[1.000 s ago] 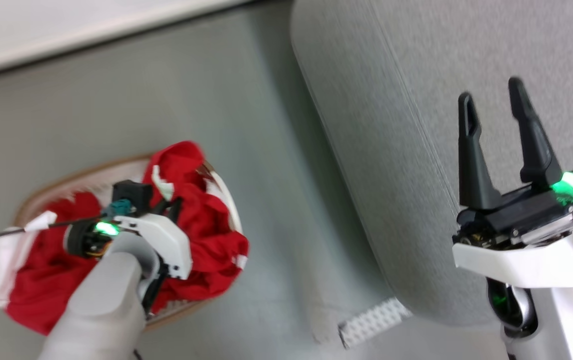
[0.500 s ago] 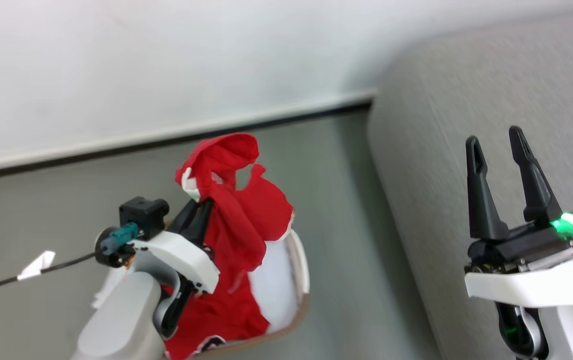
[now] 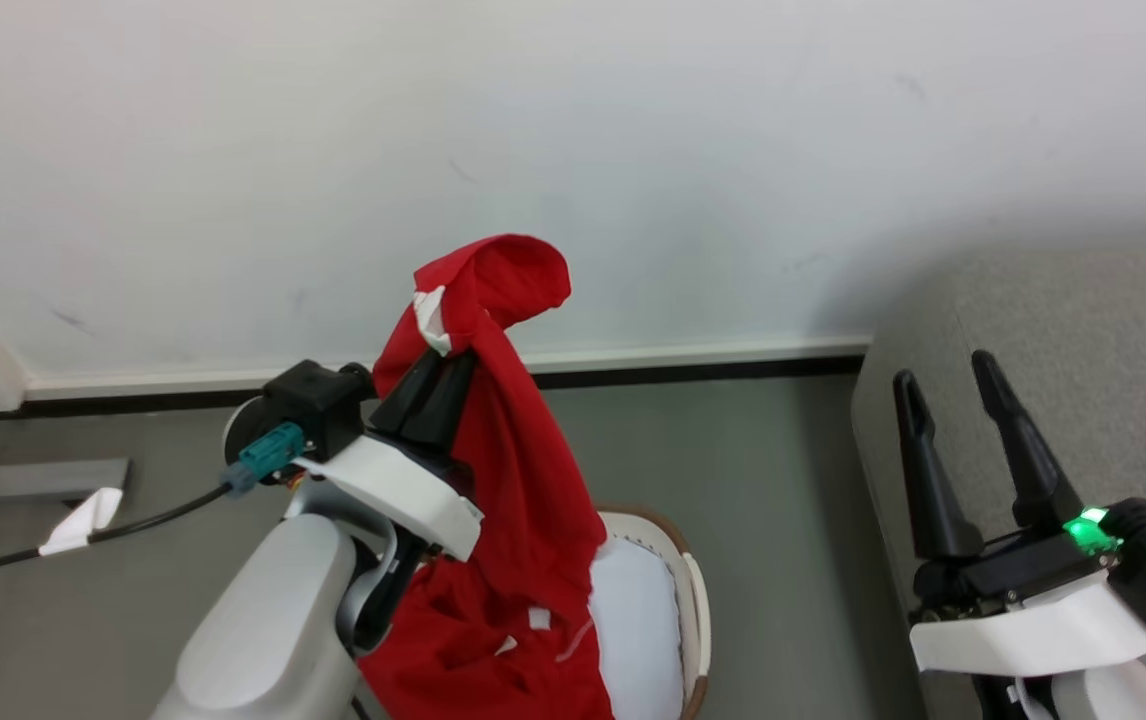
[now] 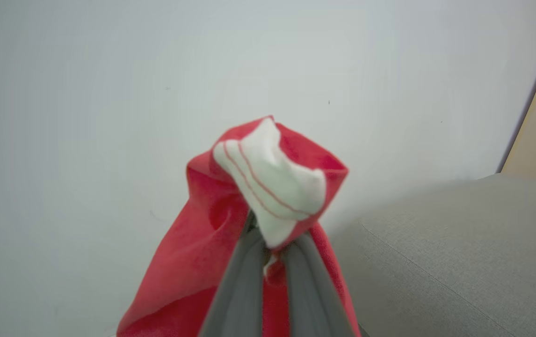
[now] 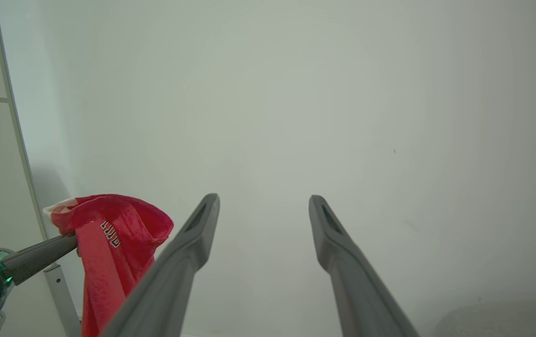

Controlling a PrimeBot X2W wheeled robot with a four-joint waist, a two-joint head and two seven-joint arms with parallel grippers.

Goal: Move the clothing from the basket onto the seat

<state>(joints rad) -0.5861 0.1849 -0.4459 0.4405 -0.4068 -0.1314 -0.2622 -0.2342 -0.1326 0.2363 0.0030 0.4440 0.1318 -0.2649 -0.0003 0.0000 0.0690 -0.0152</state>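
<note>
The clothing [image 3: 518, 470], red with white trim, hangs in a long fold from my left gripper [image 3: 455, 360], which is shut on its upper part. Its lower end is still down in the basket [image 3: 695, 590]. In the left wrist view my left gripper [image 4: 268, 238] pinches a white striped band of the clothing [image 4: 272, 182]. The grey seat [image 3: 1083, 330] lies to the right, and my right gripper [image 3: 941, 368] stands open and bare in front of it. From the right wrist view the open right gripper [image 5: 264, 198] faces the wall, with the clothing [image 5: 109, 234] and its white lettering at the left.
A white wall [image 3: 633, 150] with a dark baseboard [image 3: 713, 368] runs behind. Grey floor [image 3: 763, 470] separates the basket from the seat. A black cable with a white tag [image 3: 78, 520] trails at the left. The basket's white lining [image 3: 633, 620] shows beside the garment.
My left gripper has lifted the clothing up out of the basket, so it now hangs stretched. The head camera has tilted up toward the wall. My right gripper stays open.
</note>
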